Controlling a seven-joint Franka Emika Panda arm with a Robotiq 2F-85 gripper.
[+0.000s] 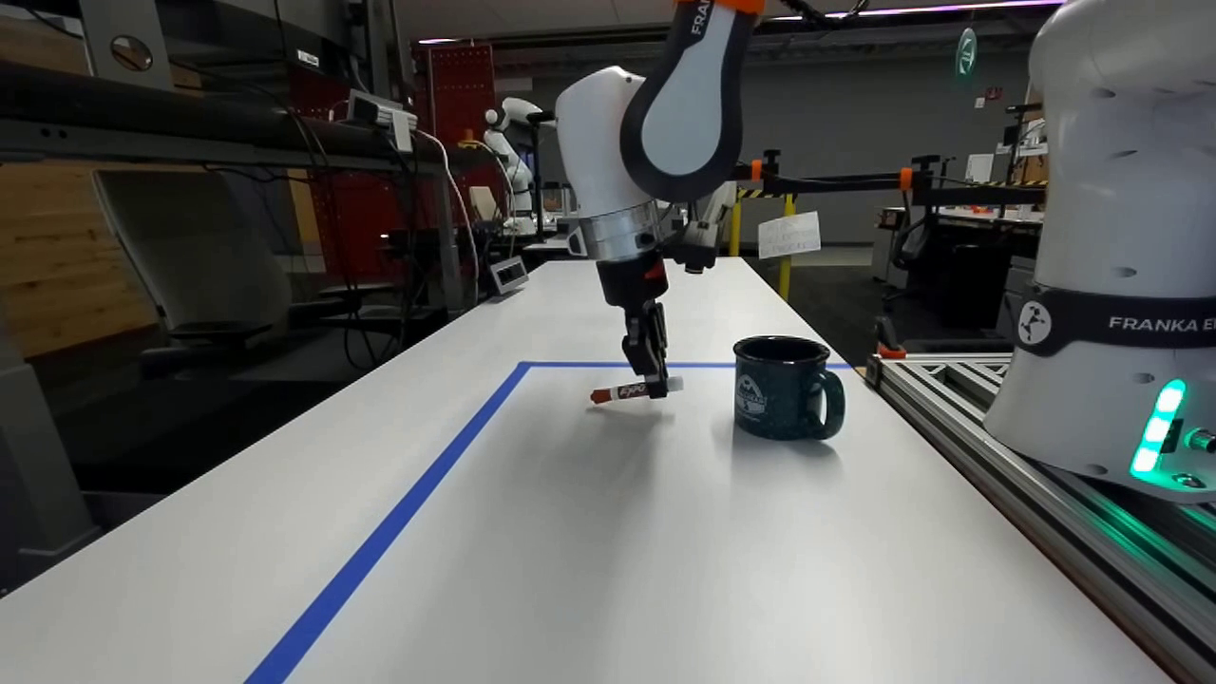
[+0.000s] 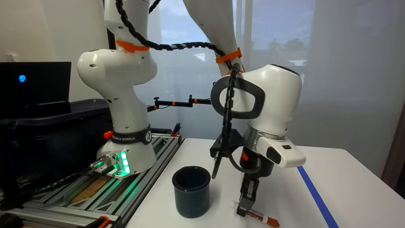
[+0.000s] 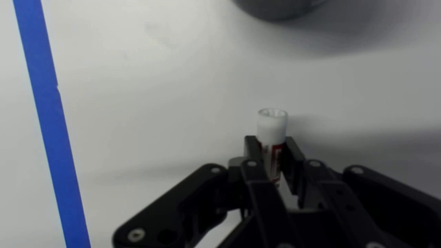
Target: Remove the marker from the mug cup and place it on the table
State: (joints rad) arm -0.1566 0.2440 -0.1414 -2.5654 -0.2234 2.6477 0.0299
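One marker (image 1: 629,391) | pinched nearer its white end, inside hand (image 3: 271,146) | jaws closed against it

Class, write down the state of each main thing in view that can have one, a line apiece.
The mug: upright on the table; nothing sticks out, inside bottom hidden.
The marker: capped, tilted slightly, outside the mug; table contact unclear.
The gripper: closed on the marker.
The blue tape: stuck flat on the table.
The base lights: lit green.
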